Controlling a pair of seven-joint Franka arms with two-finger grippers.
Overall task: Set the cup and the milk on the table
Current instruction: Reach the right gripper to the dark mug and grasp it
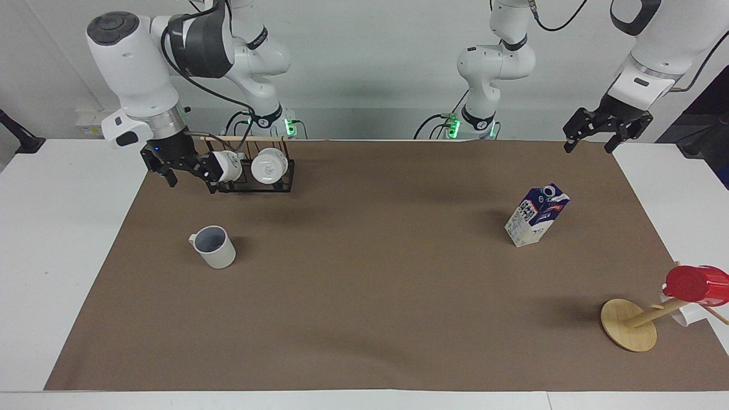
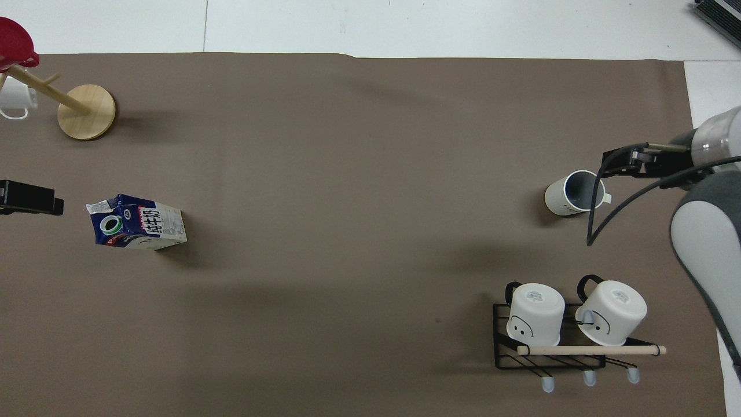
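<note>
The table (image 1: 57, 239) is a wide, smooth white top with a matte brown paper-like mat (image 1: 364, 319) spread flat over most of it.

The cup (image 1: 213, 246) is a small off-white cylinder with a bluish-grey inside and one small handle. It stands upright on the mat toward the right arm's end of the table, mouth up. The milk (image 1: 537, 215) is a glossy gable-top carton, dark blue and white with a round cap on its sloped roof; it stands on the mat toward the left arm's end, well apart from the cup.

The right claw (image 1: 186, 172) hangs in the air over the mat at the right arm's end, its black fingers spread apart and holding nothing; in the overhead view it (image 2: 626, 163) sits just beside the cup's rim. The left claw (image 1: 588, 139) hangs over the corner of the mat nearest the left arm's base, fingers apart and empty.

A black wire rack (image 1: 256, 181) with a pale wooden rod along its top stands at the edge of the mat nearest the robots, carrying two white mugs (image 2: 535, 313) with smiley faces and black handles on their sides. At the table's corner at the left arm's end, away from the robots, a wooden peg stand (image 1: 629, 324) with a round disc foot carries a shiny red cup (image 1: 696, 283).
</note>
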